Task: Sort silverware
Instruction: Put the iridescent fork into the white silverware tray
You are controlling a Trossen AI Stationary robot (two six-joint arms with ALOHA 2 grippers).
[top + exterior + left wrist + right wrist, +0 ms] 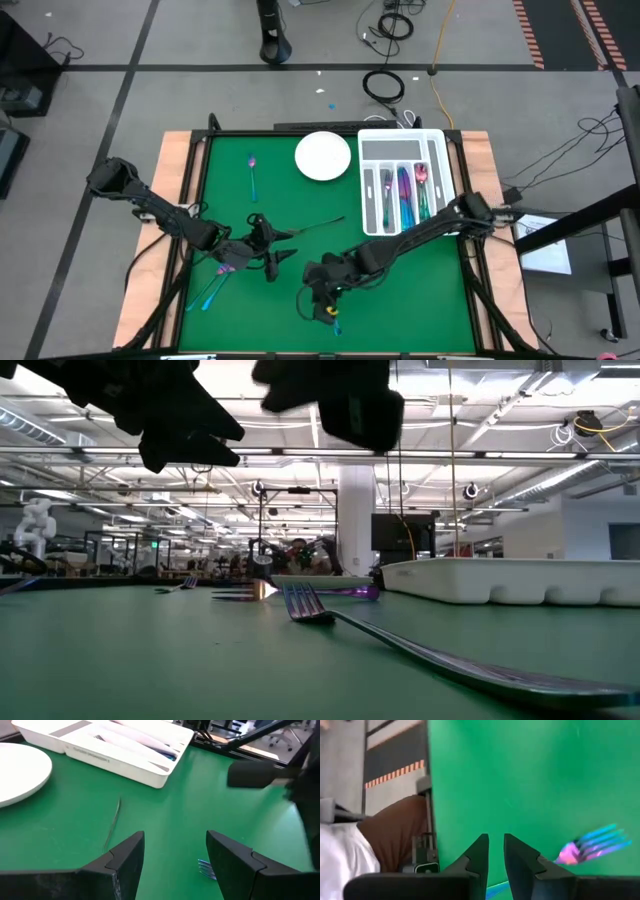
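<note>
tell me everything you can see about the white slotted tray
The white slotted plastic-looking tray is rectangular with raised walls: one crosswise slot at its far end, which looks empty, and several lengthwise slots. It sits flat at the far right of the green table mat, just right of the white round plate and apart from it. Iridescent blue, teal and pink silverware already lies in its lengthwise slots. No gripper touches it.

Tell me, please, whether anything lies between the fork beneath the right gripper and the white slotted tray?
Nothing visible does: from the fork beneath the right gripper, only bare green mat leads to the tray.
</note>
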